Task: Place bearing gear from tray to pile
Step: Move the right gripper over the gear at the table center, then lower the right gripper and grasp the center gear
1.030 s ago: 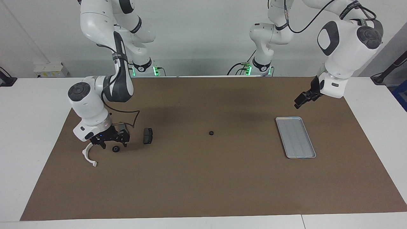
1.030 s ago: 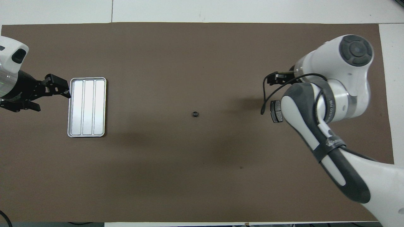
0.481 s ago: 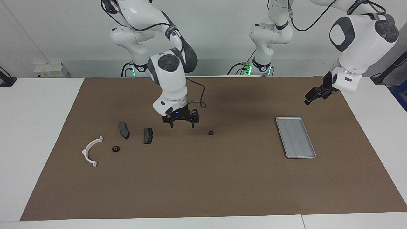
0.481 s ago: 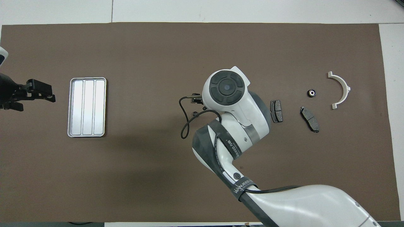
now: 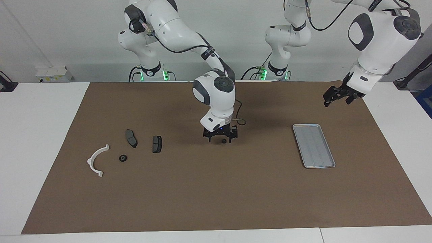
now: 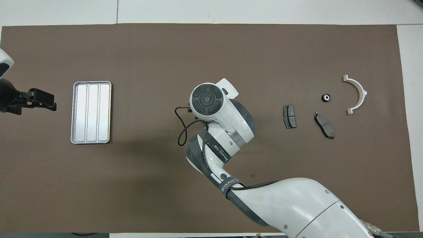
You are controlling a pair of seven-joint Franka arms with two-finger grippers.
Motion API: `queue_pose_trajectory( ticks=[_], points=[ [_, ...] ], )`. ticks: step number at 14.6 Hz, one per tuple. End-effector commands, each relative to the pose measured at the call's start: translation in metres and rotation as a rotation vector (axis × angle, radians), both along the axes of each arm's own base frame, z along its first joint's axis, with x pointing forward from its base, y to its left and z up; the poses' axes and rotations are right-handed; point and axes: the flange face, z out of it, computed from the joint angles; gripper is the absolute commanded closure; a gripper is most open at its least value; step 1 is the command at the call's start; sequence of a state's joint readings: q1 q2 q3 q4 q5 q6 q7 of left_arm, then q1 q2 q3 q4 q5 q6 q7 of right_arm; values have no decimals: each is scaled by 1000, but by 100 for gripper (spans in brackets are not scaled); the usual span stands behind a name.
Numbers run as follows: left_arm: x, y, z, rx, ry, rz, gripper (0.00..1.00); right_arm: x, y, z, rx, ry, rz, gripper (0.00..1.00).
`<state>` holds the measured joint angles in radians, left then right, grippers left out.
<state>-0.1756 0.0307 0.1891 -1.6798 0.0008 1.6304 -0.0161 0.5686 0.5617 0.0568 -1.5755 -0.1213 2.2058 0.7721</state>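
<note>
A small black bearing gear (image 5: 223, 141) lies on the brown mat mid-table. My right gripper (image 5: 221, 139) is low over it, open, one finger on each side. In the overhead view the right arm's wrist (image 6: 206, 99) hides that gear. The silver tray (image 5: 314, 145) (image 6: 91, 112) lies bare toward the left arm's end. The pile toward the right arm's end holds a white bracket (image 5: 96, 160) (image 6: 357, 94), two dark pads (image 5: 131, 138) (image 5: 156, 143) and another bearing gear (image 5: 123, 157) (image 6: 326, 97). My left gripper (image 5: 335, 98) (image 6: 44, 100) waits raised and open, off the tray's end.
The brown mat (image 5: 216, 195) covers most of the white table. The right arm's forearm (image 6: 290, 205) stretches over the mat's near part in the overhead view. A cable loop (image 6: 181, 132) hangs from the right wrist.
My right gripper left the pile, crossed to mid-table and came down around the lone gear. The left gripper drew back a little from the tray.
</note>
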Motion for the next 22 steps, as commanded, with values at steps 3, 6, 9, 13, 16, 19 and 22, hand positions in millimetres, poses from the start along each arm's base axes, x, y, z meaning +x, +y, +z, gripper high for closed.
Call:
queue_pose_trajectory(
  ticks=[3, 6, 9, 13, 16, 19, 22],
  points=[
    [-8, 4, 6, 12, -16, -26, 0, 1, 20, -12, 3, -24, -9, 1],
    [-6, 4, 0, 11, -24, -23, 0, 0, 20, -9, 10, -22, -11, 1],
    [-5, 3, 0, 7, -29, -19, 0, 0, 15, -17, 5, -8, -15, 3],
    [-1, 4, -4, 6, -32, -11, 0, -4, 11, -24, -2, 10, -8, 4],
    [1, 4, -6, 1, -34, -9, 0, -8, 13, -26, -4, 19, -6, 5],
    [8, -22, -2, 5, -32, -54, 0, -15, 22, -25, 17, 33, 0, 5],
    [5, -36, 1, 5, -24, -80, 0, -16, 23, -25, 20, 35, -1, 7]
  ],
)
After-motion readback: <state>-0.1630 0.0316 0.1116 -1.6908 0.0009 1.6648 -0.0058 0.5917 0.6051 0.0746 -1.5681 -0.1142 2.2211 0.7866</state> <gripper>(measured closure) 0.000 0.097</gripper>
